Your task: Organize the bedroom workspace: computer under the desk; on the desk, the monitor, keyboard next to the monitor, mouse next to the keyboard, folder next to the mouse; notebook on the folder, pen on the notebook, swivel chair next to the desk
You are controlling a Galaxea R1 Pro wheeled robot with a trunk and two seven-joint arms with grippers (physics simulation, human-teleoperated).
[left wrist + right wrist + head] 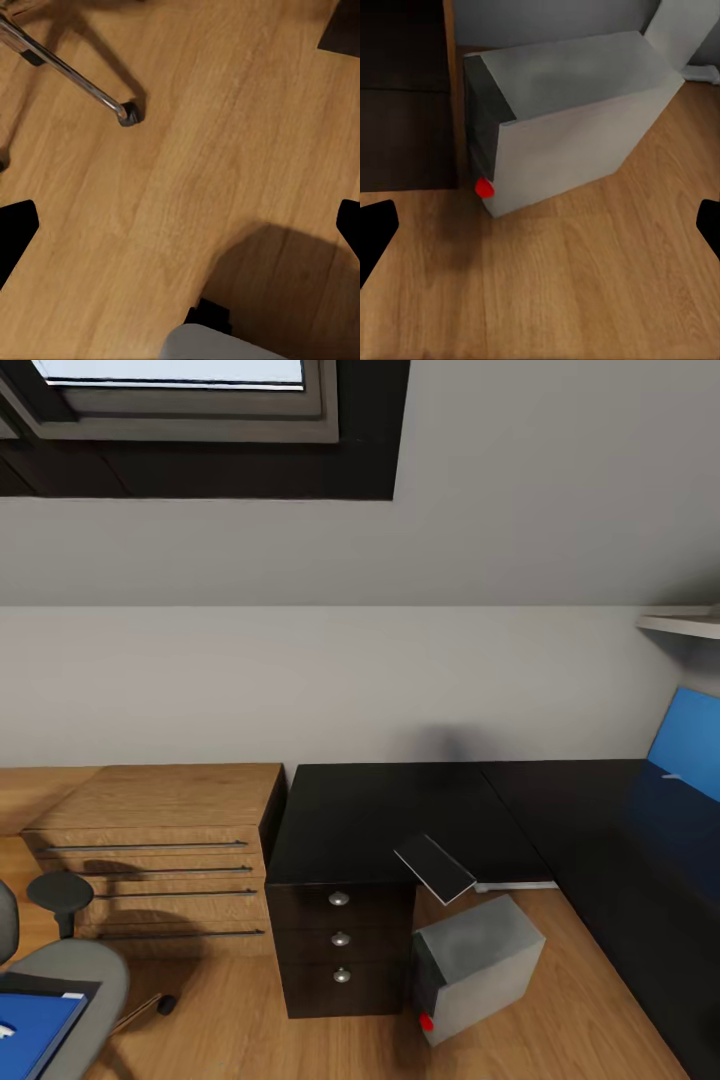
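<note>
While both my sets of fingers hang spread and empty over the wood floor, the folder sits nearest, bright blue and flat on the grey padded seat of the swivel chair. A chrome chair leg with its black caster is close under my left fingers; I could clip it and send the chair rolling.

Right fingers hover just short of the computer: matte pale-grey box, dark mesh front, red button, partly tucked beside the drawer unit. A bump there could hit the button or shove it askew.

Farther on, the table is matte black; a thin dark grey slab juts over its edge, tilted, and looks likely to slip off. I can't tell what it is. A blue panel sits at the far right.
</note>
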